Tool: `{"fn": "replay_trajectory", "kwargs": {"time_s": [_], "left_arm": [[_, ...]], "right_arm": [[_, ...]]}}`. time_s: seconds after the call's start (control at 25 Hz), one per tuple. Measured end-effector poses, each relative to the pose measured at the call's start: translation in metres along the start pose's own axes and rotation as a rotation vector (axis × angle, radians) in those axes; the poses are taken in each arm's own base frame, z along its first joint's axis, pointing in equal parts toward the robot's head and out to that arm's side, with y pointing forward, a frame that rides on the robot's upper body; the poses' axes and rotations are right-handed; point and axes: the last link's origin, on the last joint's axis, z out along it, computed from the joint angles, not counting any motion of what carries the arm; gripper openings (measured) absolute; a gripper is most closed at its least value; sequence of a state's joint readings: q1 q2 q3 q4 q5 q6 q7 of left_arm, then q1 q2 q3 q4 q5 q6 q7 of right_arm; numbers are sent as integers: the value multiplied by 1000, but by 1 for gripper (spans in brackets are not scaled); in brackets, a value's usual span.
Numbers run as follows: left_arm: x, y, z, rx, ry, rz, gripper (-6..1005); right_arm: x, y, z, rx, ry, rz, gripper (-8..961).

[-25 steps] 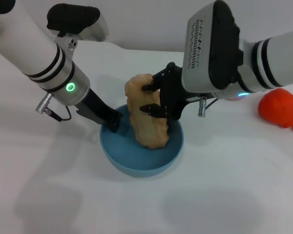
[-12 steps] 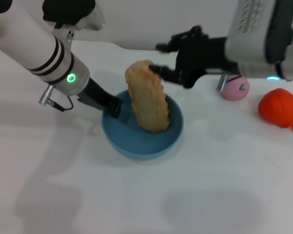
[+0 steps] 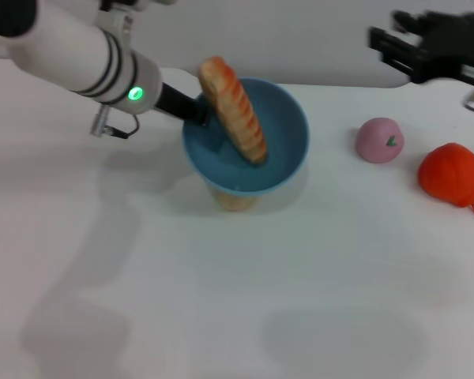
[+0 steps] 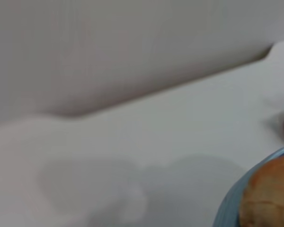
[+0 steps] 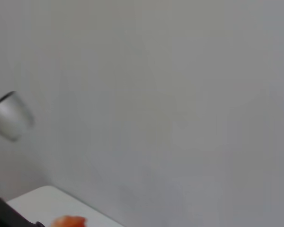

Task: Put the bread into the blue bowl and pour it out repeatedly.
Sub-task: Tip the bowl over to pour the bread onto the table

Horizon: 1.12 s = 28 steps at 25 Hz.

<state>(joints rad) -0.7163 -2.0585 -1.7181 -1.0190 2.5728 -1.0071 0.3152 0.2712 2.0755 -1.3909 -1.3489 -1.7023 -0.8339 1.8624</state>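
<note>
The bread point(image 3: 234, 110) is already in the blue bowl point(image 3: 276, 150), so the loading half of this round looks done and the pouring half looks just begun. In the head view the bowl sits in the upper middle of the frame, lifted off the white tabletop point(image 3: 221, 300) and tipped so its glossy inside faces the camera. The loaf stands steeply on end inside it, its lower end down in the well and its upper end poking past the rim at the upper left. Nothing has spilled out yet. A small tan patch shows just under the bowl; what it is cannot be told. Tipping the loaf out onto the tabletop is left, and then the whole cycle again.

The left hand point(image 3: 196, 110) reaches in from the upper left, its white forearm sloping down to the right, and its dark fingers are clamped on the bowl's rim at the left side. The left wrist view catches only a slice of the rim and the crust at its lower right corner.

The right hand point(image 3: 399, 43) is at the upper right of the frame, well apart from the bowl, fingers spread and holding nothing. Below it, a pink ball point(image 3: 379, 140) and an orange-red ball point(image 3: 452, 174) lie at the right.
</note>
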Motion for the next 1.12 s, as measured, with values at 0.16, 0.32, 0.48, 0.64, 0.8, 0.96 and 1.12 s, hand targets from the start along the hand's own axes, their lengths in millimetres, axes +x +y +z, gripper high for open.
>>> {"fn": "replay_trajectory", "kwargs": {"time_s": [0.16, 0.32, 0.48, 0.64, 0.8, 0.96, 1.12], "left_arm": [[6, 14, 13, 32, 62, 106, 10], [8, 30, 25, 46, 107, 205, 7], [15, 44, 31, 56, 198, 279, 7], [14, 54, 42, 80, 320, 358, 6], [11, 60, 49, 89, 367, 415, 6], [-1, 72, 60, 92, 465, 545, 7], [-10, 82, 58, 82, 588, 616, 7]], "right_arm": [[29, -18, -26, 25, 34, 120, 418], [58, -31, -51, 47, 69, 229, 418], [78, -37, -69, 58, 85, 315, 418], [94, -38, -75, 72, 106, 366, 419], [102, -37, -75, 72, 120, 391, 419], [106, -37, -76, 75, 126, 403, 419], [109, -37, -78, 80, 128, 411, 419]]}}
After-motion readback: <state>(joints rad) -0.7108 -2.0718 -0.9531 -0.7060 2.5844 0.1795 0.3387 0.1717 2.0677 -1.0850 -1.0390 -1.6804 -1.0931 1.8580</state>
